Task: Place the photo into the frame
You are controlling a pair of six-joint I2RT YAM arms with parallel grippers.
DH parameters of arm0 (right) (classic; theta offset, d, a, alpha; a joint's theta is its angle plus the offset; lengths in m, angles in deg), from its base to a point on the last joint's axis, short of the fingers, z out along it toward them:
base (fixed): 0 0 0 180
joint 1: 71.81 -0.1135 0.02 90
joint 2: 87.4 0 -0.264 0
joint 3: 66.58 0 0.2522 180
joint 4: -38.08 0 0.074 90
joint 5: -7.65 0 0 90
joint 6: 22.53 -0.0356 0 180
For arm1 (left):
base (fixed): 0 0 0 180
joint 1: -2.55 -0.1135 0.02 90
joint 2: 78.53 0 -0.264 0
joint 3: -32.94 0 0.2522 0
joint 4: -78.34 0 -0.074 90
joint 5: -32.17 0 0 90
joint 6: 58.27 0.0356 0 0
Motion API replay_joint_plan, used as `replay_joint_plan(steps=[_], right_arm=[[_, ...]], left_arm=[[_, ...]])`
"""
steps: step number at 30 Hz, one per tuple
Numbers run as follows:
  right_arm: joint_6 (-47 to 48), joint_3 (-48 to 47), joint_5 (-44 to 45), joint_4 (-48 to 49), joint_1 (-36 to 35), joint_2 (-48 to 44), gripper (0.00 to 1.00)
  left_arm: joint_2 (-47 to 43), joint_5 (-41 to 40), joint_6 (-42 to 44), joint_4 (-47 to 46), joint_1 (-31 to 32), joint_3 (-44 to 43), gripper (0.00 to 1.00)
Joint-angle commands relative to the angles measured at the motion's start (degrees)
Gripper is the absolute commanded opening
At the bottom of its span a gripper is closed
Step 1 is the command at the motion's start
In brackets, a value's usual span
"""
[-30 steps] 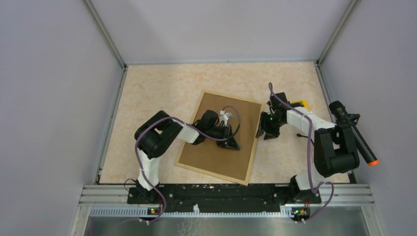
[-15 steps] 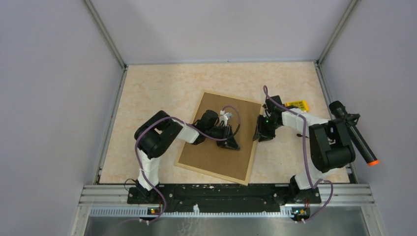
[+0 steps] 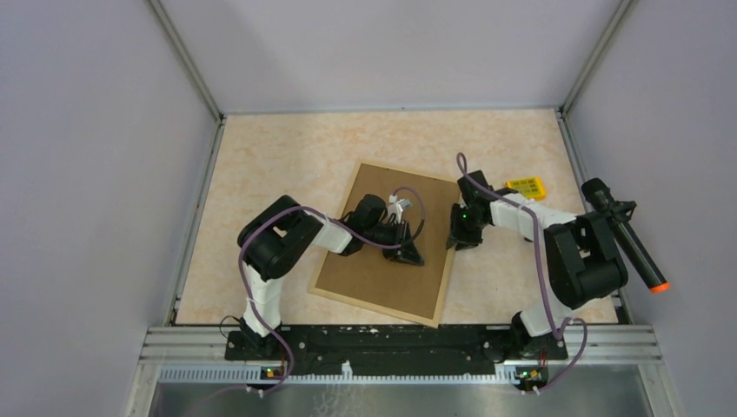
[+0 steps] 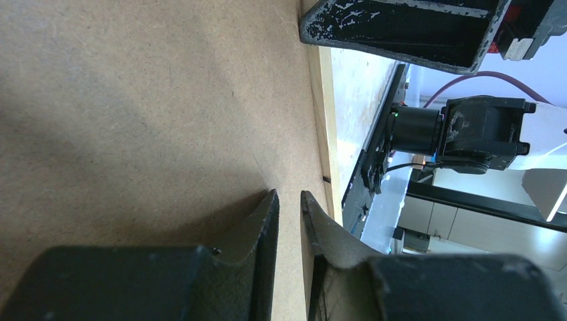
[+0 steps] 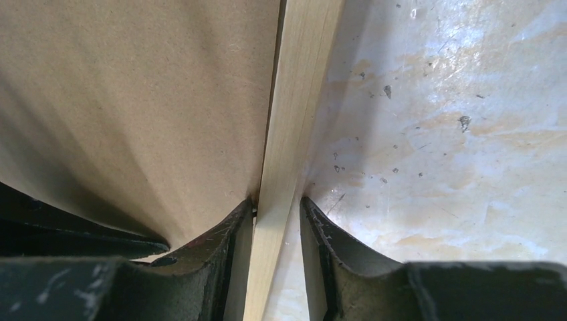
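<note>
A: Beige marbled table (image 3: 287, 156), grey walls. Right gripper (image 5: 277, 204)?

B: Jaws narrow, pinching the frame (image 5: 297, 100) by its pale wood side rail: one finger on the brown-back side, one on the table side. Left gripper (image 4: 289, 200) closed and empty, tips against the brown back.

A: Position?

B: Frame lies back-up mid-table, skewed. Photo not in view.

A: Handling?

B: Judged light, thin, stiff. The rail is the sensible hold, though the frame may pivot when held by one edge.
</note>
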Motion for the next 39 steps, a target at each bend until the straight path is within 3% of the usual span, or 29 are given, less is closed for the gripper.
replay_joint_plan(steps=[1, 12, 17, 19, 21, 24, 33, 39], right_arm=[[-1.26, 4.74, 11.43, 0.44, -2.57, 5.94, 0.33], [-7.59, 2.59, 21.05, -1.85, -9.50, 9.82, 0.36], [-7.05, 1.52, 9.51, 4.49, -9.48, 11.03, 0.37], [-6.23, 0.36, 5.78, 5.46, -8.79, 7.39, 0.41], [-4.96, -1.68, 2.37, 3.83, -6.96, 2.17, 0.49], [-2.38, -4.18, -1.25, -1.92, -2.32, -2.70, 0.51], [2.42, -5.22, -2.24, -11.09, 1.17, -3.40, 0.37], [1.62, -5.35, -2.77, -10.04, 0.63, -0.39, 0.35]], left_arm=[[0.65, -2.91, 2.74, 7.31, 0.17, 2.20, 0.26], [0.20, -3.00, 2.57, 7.27, 0.17, 2.44, 0.25], [0.20, -2.85, 2.14, 6.73, 0.25, 2.71, 0.25], [-0.03, -2.85, 2.17, 6.76, 0.18, 3.00, 0.25], [-0.34, -2.90, 2.43, 7.02, 0.17, 3.12, 0.25], [-0.59, -3.14, 2.57, 6.93, 0.22, 3.25, 0.25], [-0.09, -2.77, 2.22, 6.25, 0.22, 3.13, 0.25], [0.02, -2.65, 2.31, 6.11, 0.22, 3.17, 0.25]])
